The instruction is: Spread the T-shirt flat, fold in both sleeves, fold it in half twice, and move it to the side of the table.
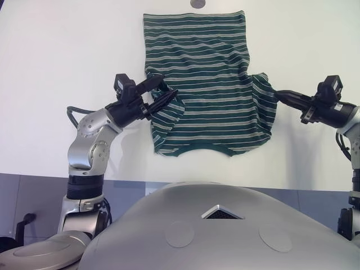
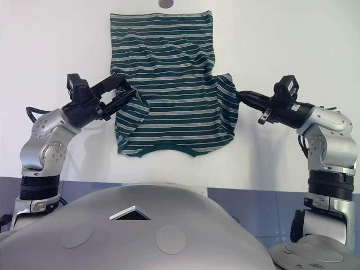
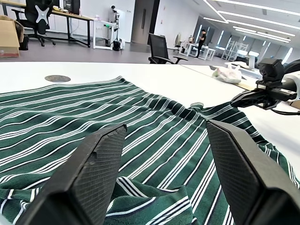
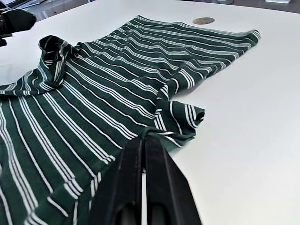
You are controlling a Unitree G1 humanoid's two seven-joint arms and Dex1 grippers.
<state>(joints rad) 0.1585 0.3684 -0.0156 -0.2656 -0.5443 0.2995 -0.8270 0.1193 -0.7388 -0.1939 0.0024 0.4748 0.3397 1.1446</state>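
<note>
T-shirt of dark green cloth with thin white stripes [image 1: 202, 62] lies on the white desk [image 1: 56, 50]. Its straight hem sits just on the robot's side of the small round grey disc [image 1: 197, 3] set in the desk top, close to the disc but apart from it. From the disc the shirt's body runs toward the robot, mostly flat with low ripples, and the neckline is the end farthest from the disc.

The left sleeve [image 1: 169, 109] is bunched and folded over on itself, to the robot's left of the disc and well apart from it. The left gripper [image 1: 164, 89] hovers right at this sleeve, its two black ribbed fingers [image 3: 93, 168] partly open with the striped cloth below the gap.

The right sleeve [image 1: 263, 84], on the other side of the disc and about as far from it, is drawn out to a point. The right gripper [image 1: 277, 94] has its fingers pressed together on that sleeve's hem edge, pinching it.
</note>
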